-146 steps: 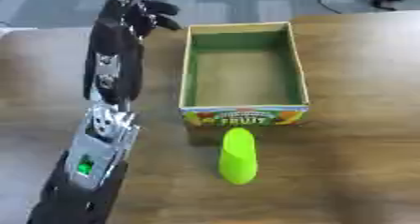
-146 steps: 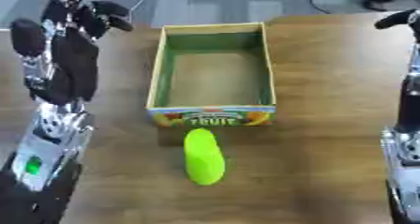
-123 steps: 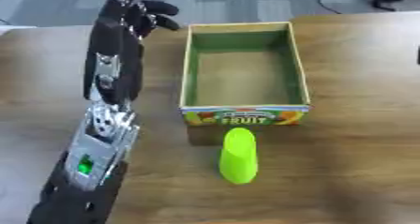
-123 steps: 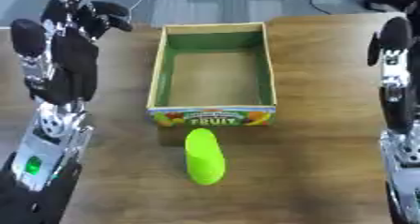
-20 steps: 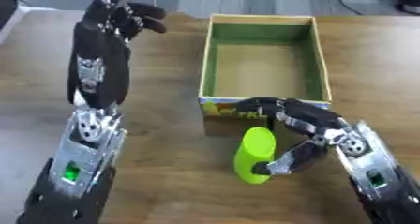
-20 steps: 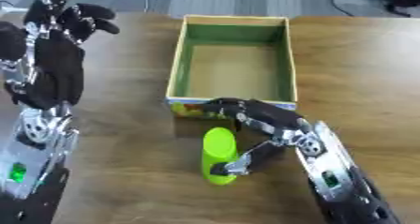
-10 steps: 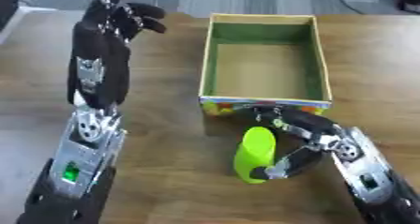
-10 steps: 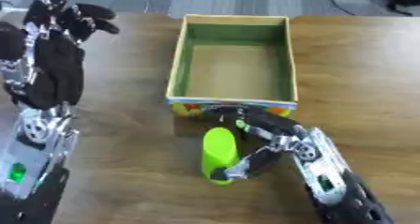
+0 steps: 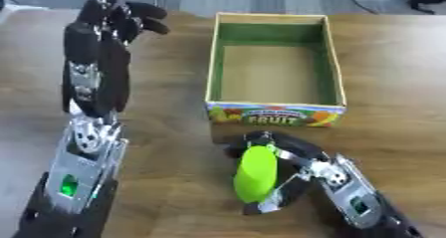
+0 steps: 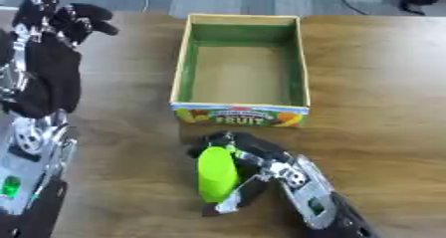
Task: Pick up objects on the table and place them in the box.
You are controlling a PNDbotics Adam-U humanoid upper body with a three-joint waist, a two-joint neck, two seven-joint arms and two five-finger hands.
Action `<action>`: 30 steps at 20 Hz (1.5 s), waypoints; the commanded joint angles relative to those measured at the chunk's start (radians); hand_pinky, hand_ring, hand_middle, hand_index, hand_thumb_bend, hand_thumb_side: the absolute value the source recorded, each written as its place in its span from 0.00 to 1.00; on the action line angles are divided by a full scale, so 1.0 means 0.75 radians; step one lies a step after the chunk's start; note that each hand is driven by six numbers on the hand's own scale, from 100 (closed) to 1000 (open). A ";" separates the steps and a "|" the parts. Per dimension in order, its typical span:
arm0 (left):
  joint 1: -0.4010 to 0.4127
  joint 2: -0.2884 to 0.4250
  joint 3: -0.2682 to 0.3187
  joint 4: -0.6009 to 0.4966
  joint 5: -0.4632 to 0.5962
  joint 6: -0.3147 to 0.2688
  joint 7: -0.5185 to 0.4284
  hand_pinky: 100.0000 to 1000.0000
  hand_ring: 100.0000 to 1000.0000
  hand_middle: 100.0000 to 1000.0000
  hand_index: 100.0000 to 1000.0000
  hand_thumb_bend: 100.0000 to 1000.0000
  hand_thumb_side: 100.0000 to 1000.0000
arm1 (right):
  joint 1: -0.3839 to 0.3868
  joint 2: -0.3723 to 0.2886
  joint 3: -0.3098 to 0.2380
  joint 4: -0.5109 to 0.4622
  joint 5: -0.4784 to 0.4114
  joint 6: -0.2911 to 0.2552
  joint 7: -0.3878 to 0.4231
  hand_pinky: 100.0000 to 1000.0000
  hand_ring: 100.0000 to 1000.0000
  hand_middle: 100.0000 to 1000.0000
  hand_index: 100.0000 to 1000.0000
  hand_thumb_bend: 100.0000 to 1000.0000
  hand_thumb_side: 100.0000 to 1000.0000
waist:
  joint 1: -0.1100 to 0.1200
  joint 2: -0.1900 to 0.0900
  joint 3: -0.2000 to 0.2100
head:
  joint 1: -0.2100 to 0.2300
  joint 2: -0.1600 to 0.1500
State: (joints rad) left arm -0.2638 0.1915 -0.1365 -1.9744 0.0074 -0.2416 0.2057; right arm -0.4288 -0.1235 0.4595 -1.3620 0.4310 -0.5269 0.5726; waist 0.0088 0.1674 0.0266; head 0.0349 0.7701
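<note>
A lime-green oblong object [image 9: 256,174] lies on the wooden table just in front of the cardboard fruit box [image 9: 334,72], whose green-lined inside holds nothing. My right hand [image 9: 299,165] comes in from the lower right and has its fingers and thumb curled round the green object, one above it and one below. My left hand [image 9: 116,14] is raised at the upper left beside the box, fingers relaxed, holding nothing.
The left forearm [image 9: 88,137] stretches down the left side of the table. The box's printed front wall [image 9: 275,116] stands right behind the green object. Bare wood lies to the right of the box. A dark floor shows beyond the table's far edge.
My right hand has closed further round the green object, which has shifted slightly left and tilted. The left arm has stayed in place.
</note>
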 commanded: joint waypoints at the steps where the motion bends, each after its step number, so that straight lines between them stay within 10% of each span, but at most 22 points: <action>1: -0.013 0.006 -0.002 -0.013 0.003 -0.004 -0.007 0.46 0.57 0.71 0.77 0.52 0.92 | -0.008 0.011 0.027 0.029 0.021 0.029 -0.006 0.00 0.42 0.39 0.59 0.63 0.27 | 0.001 -0.019 -0.002 | -0.019 0.000; 9: -0.006 0.003 0.001 -0.008 0.000 -0.005 -0.005 0.46 0.57 0.71 0.77 0.52 0.92 | -0.009 0.010 0.028 0.021 0.001 0.105 -0.271 0.00 0.01 0.11 0.36 0.56 0.22 | 0.003 -0.029 -0.005 | -0.024 0.000; 17: 0.004 0.002 0.011 -0.001 -0.004 -0.006 0.003 0.46 0.57 0.71 0.77 0.52 0.92 | -0.026 -0.028 0.023 -0.092 -0.094 0.154 -0.164 0.00 0.00 0.00 0.22 0.38 0.06 | -0.001 -0.041 -0.014 | -0.019 0.000; 25: 0.013 0.007 0.023 0.030 -0.007 -0.008 0.019 0.46 0.57 0.71 0.77 0.52 0.92 | -0.173 -0.250 -0.074 -0.397 -0.561 0.504 -0.090 0.00 0.00 0.00 0.22 0.39 0.06 | -0.023 -0.061 -0.042 | 0.002 0.000; 30: 0.017 0.007 0.019 0.053 -0.007 -0.011 0.017 0.46 0.56 0.71 0.77 0.52 0.92 | -0.277 -0.353 -0.155 -0.465 -0.667 0.602 -0.144 0.00 0.00 0.00 0.22 0.39 0.10 | -0.024 -0.069 -0.048 | 0.012 0.000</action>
State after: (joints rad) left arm -0.2458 0.1916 -0.1279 -1.9249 0.0070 -0.2476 0.2182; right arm -0.6130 -0.3599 0.3648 -1.6815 -0.0491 -0.0915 0.4726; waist -0.0096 0.1315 -0.0081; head 0.0359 0.7702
